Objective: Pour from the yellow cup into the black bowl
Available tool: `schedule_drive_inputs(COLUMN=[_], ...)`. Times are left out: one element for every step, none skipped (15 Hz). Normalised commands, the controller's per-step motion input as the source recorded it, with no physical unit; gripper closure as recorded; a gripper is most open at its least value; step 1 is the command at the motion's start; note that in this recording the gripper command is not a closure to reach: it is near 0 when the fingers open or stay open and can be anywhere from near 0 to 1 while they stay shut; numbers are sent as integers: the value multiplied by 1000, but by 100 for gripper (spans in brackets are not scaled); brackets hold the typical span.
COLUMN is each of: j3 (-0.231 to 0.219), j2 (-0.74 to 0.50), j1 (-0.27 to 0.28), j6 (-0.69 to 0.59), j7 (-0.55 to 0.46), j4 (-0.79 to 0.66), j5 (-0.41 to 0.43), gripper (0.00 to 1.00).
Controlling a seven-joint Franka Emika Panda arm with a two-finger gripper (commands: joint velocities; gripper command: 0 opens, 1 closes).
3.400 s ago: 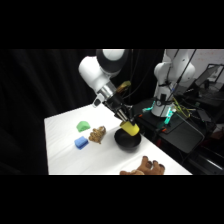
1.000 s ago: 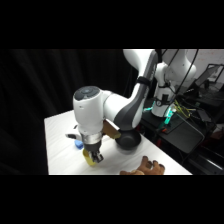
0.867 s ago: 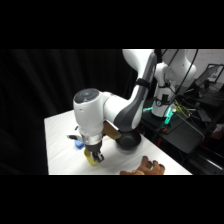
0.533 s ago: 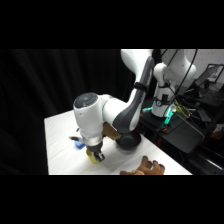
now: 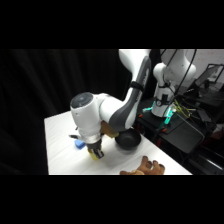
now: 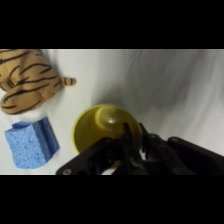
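Observation:
The yellow cup (image 5: pixel 94 155) stands upright at the table's front left, to the left of the black bowl (image 5: pixel 127 141) and apart from it. My gripper (image 5: pixel 98 150) comes down from above and is opening at the cup's rim. In the wrist view I look down into the yellow cup (image 6: pixel 100 129). The gripper (image 6: pixel 131 136) is letting go of its near edge, with one finger inside the rim. The bowl is out of the wrist view.
A blue block (image 5: pixel 79 144) lies just behind the cup, and shows as a blue spongy block (image 6: pixel 32 142) in the wrist view. Beyond it sits a tiger-striped plush (image 6: pixel 27 80). A brown toy (image 5: pixel 145 166) lies at the table's front edge. Dark equipment stands off the table's right.
The arm carried the yellow cup from above the black bowl to the table's front left. Over the last second it sank slightly, and began to let go of the cup.

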Motion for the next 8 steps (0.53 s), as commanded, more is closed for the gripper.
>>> schedule_drive_inputs(j3=[2,2,4,14,22,39,37,46], j2=[-11,-10,-14,-50,-102,-164,-227,-304], j1=[-18,-21,-24,-32,-36,-45,-36,-36], j6=[-155,-154,-156,-171,-175,-195,-211,-236], j7=[-2,-5,-10,-29,-43,-83,-85,-101], j4=[115,117,117,94,56,21,-16,-58], j5=[51,52,55,65,68,74,62,60], gripper=[0,0,0,0,0,0,0,0])
